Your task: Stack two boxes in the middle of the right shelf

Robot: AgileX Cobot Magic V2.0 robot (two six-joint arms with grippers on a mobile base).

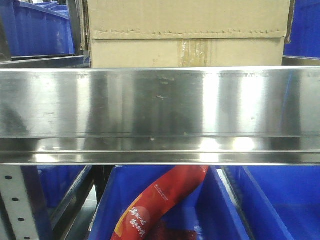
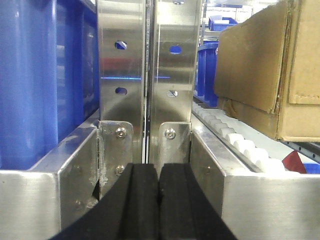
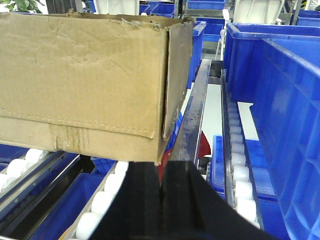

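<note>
One brown carton (image 1: 187, 35) sits on the steel shelf behind its broad mirror-like front lip (image 1: 160, 107). It has a zigzag-edged flap and a clear tape strip. It also shows at the right of the left wrist view (image 2: 260, 65) and at the upper left of the right wrist view (image 3: 90, 80), resting on white rollers. My left gripper (image 2: 159, 167) is shut and empty, facing the grey perforated uprights (image 2: 147, 75) left of the carton. My right gripper (image 3: 161, 167) is shut and empty, just below the carton's near right corner. No second carton is in view.
Blue plastic bins stand left (image 2: 45, 75) and right (image 3: 280, 100) of the carton and below the shelf (image 1: 280, 200). A red printed bag (image 1: 160, 205) lies in a lower bin. White rollers (image 3: 237, 165) run along the rack lanes. A steel rail (image 3: 192, 115) runs beside the carton.
</note>
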